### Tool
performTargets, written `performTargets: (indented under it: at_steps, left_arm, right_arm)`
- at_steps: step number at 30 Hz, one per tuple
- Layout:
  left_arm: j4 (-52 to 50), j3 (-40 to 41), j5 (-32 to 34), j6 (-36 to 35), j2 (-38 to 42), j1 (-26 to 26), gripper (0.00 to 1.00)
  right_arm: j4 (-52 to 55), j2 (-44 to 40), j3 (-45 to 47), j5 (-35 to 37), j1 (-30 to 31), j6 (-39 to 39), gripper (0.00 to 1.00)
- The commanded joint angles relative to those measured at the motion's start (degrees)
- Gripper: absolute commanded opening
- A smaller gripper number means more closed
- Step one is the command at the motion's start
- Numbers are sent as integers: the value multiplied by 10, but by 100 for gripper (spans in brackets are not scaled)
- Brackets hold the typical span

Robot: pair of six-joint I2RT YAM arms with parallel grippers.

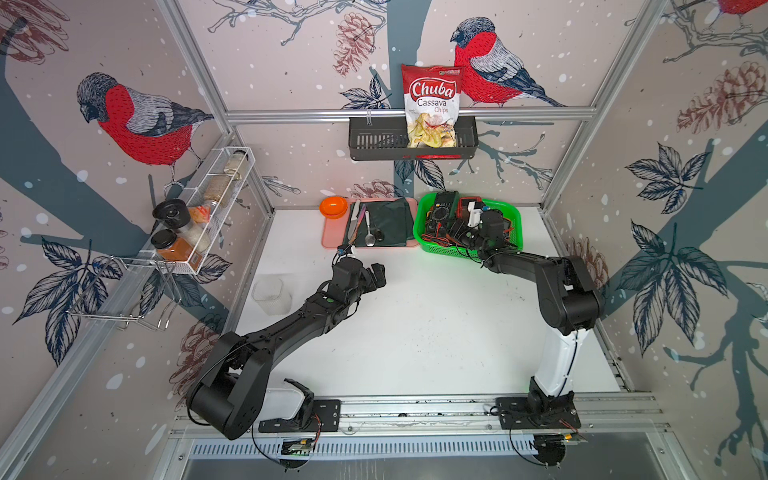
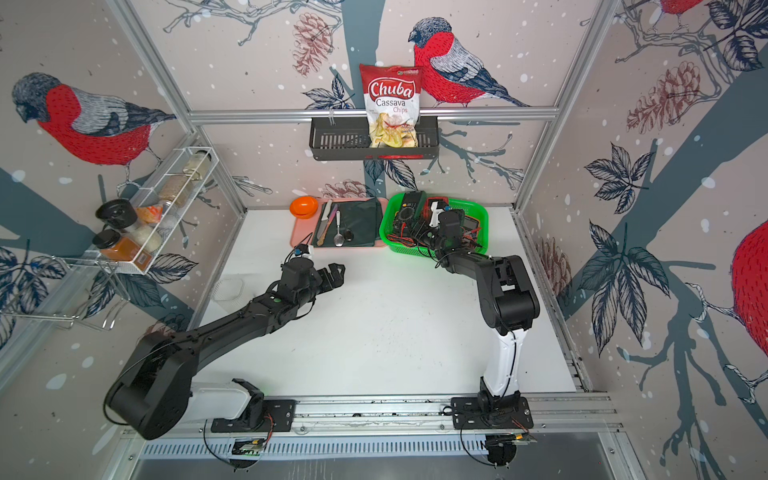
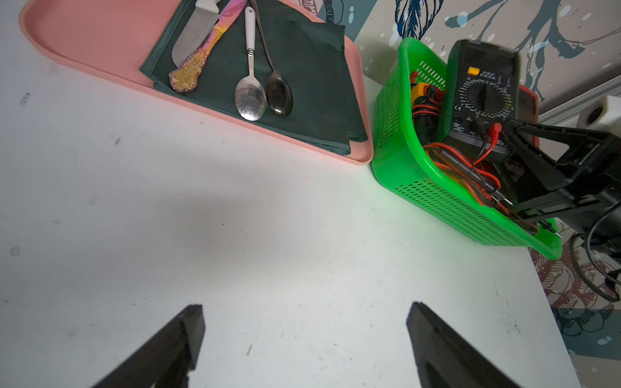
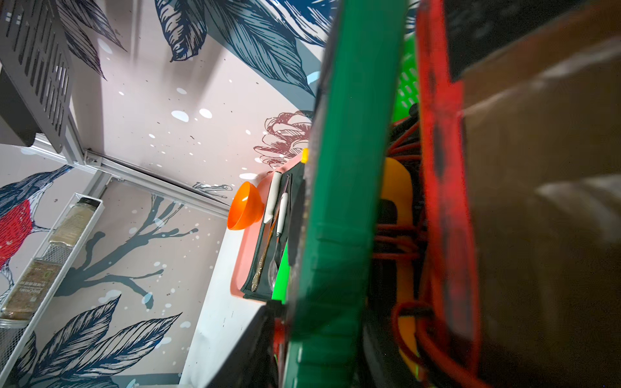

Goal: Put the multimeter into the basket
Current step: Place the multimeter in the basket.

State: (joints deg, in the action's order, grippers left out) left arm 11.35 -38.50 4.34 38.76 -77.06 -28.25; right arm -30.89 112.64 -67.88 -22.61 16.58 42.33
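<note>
The multimeter (image 1: 445,207), black-faced in a dark green case, stands inside the bright green basket (image 1: 512,216), leaning on its back left wall. The left wrist view shows its dial face (image 3: 480,97) above the basket wall (image 3: 437,198). My right gripper (image 1: 457,228) reaches down into the basket, its jaws either side of the multimeter. In the right wrist view the meter's green edge (image 4: 346,201) fills the middle, with a thin gap between it and the left finger (image 4: 255,342). My left gripper (image 3: 304,312) hovers open and empty over bare table (image 1: 380,272).
Red and black probe leads (image 3: 470,171) and other meters crowd the basket. A pink tray (image 1: 332,239) with dark cloth and cutlery sits left of it, an orange bowl (image 1: 333,206) behind. A clear container (image 1: 272,295) stands near the left wall. Black wall rack (image 1: 374,141) holds chips.
</note>
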Motion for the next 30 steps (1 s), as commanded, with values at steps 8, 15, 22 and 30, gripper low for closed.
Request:
performTargets:
  at_steps: [8,15,22,30]
  left_arm:
    - [28,-10,-11,3,-9,2,98]
    - [31,-13,-13,4,-19,1,98]
    - [36,-14,-18,7,-24,2,98]
    - [29,-18,-9,5,-20,1,98]
  right_arm:
    - [126,-33,-35,122,17,-72,59]
    - [161,-63,-62,145,32,-111,61]
    - [226,-101,-72,148,42,-151,46]
    - [355,-129,-51,237,128,-215,22]
